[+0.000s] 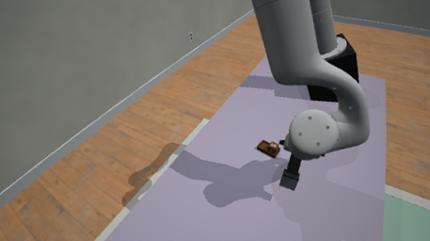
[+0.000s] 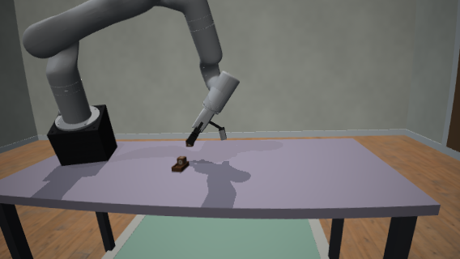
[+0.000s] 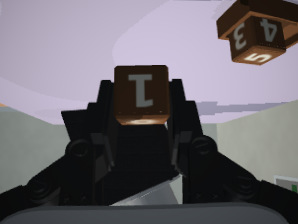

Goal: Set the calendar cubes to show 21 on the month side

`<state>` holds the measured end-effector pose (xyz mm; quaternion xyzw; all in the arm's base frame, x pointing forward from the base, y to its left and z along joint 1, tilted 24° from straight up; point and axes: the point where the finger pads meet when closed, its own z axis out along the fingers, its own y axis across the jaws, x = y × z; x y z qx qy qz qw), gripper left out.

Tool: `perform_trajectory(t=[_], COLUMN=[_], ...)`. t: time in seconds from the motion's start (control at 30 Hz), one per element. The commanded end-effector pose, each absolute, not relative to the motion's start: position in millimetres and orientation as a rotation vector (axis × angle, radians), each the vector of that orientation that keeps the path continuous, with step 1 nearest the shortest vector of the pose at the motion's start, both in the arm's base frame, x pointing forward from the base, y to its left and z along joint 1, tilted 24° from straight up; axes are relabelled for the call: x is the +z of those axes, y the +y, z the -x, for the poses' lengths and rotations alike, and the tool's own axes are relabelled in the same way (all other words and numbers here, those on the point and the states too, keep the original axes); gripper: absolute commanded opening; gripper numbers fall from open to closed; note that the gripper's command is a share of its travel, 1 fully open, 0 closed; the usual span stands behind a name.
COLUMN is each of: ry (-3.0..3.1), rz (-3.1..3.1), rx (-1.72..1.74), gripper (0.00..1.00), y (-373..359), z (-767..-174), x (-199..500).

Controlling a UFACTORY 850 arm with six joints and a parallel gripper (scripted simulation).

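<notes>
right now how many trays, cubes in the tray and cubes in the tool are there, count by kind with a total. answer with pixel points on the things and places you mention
tray (image 1: 261,148) (image 2: 176,169) (image 3: 226,29): 1
cube in the tray (image 1: 273,146) (image 2: 181,160) (image 3: 257,45): 1
cube in the tool (image 3: 142,97): 1
total: 3

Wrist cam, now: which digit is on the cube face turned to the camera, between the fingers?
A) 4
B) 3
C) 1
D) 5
C: the cube held in the hand shows a large 1 to the wrist camera; the 3, 4 and 5 are on the other cube, in the tray.
</notes>
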<state>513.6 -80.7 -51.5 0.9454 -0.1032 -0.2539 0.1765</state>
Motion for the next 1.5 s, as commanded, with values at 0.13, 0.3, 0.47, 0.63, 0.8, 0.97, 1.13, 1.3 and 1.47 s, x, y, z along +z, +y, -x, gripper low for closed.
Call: perform_trajectory(t=[0.13, 0.3, 0.47, 0.63, 0.8, 0.97, 1.13, 1.3, 1.47], ry=[-0.292, -0.292, -0.292, -0.292, -0.292, -0.292, -0.292, -0.292, -0.292], rz=[-2.677, -2.677, -2.677, -2.677, -2.677, -2.677, -2.677, -2.677, -2.677], rx=[-0.717, -0.717, -0.717, -0.717, -0.717, -0.717, -0.717, -0.717, -0.717], gripper=[0.27, 0.27, 0.27, 0.27, 0.27, 0.27, 0.27, 0.27, 0.27], y=[-85, -89, -91, -94, -97, -99, -100, -101, -102], z=[-515, -516, -516, -517, -517, -518, -518, -518, -518], x=[-62, -70, -75, -83, -90, -94, -97, -100, -101])
